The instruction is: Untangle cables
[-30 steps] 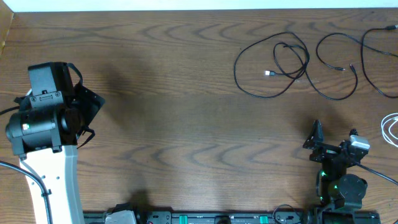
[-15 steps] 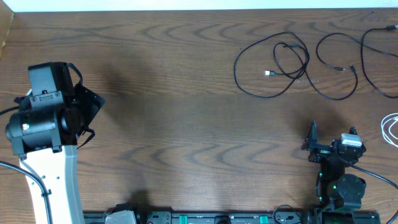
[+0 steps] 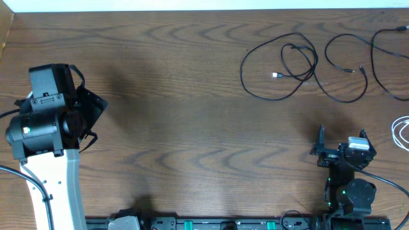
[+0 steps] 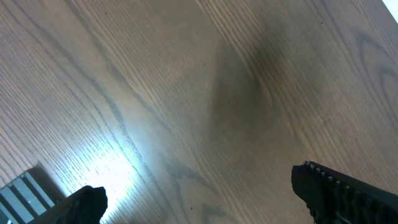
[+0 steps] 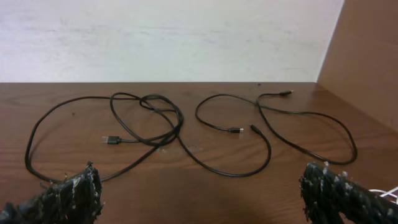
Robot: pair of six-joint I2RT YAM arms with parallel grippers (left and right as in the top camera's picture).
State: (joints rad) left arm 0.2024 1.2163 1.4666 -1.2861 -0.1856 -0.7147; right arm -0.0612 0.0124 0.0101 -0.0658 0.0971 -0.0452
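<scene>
Cables (image 3: pixel 305 75) are in neither claw: the right claw (image 3: pixel 341 142), lower right, and left claw (image 3: pixel 96 120), far left, both gape wide, empty. Beyond the right one, black loops (image 5: pixel 179 124) cross in the upper right; I'd pinch a free plug end (image 5: pixel 111 139), then pull gently.

Tally: black cables (image 3: pixel 276 75), two as far as the overlapping loops can be traced; white cable (image 3: pixel 394 133), one, partly cut off at the frame edge; robot arms (image 3: pixel 45 128), two; wooden table (image 3: pixel 192 115), one
</scene>
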